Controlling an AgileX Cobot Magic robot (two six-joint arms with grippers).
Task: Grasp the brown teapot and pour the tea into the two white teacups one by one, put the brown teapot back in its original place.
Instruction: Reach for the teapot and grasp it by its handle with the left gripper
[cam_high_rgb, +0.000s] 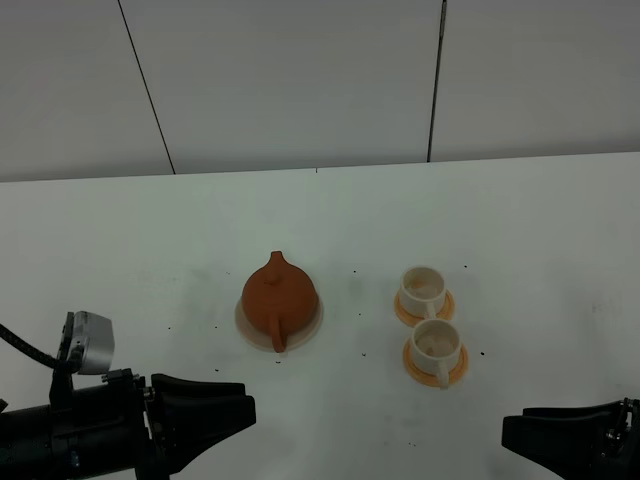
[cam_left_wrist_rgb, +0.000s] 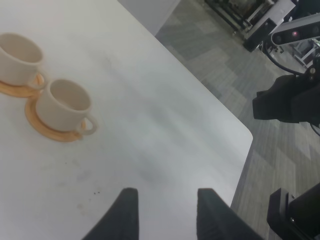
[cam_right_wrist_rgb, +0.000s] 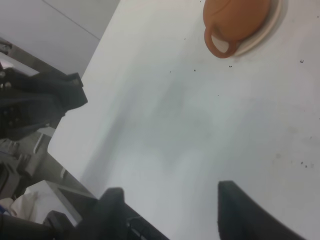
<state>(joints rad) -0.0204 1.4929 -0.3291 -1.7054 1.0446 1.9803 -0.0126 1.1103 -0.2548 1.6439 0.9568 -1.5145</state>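
The brown teapot (cam_high_rgb: 276, 297) sits on its cream disc (cam_high_rgb: 303, 336) near the middle of the white table (cam_high_rgb: 520, 230), its stubby handle pointing toward the front edge. To its right stand 2 white cups, the far cup (cam_high_rgb: 422, 286) and the near cup (cam_high_rgb: 437, 341), each on an orange saucer (cam_high_rgb: 420, 372). The left gripper (cam_left_wrist_rgb: 167, 195) hangs low at the front left, jaws moderately apart and empty. The right gripper (cam_right_wrist_rgb: 170, 192) waits at the front right, jaws wide, empty.

This looks like a robotics lab: a bare white bench (cam_high_rgb: 520, 220) stands against plain grey wall panels (cam_high_rgb: 290, 80), with grey carpet tiles (cam_left_wrist_rgb: 210, 55) and camera gear (cam_left_wrist_rgb: 295, 32) on stands beyond.
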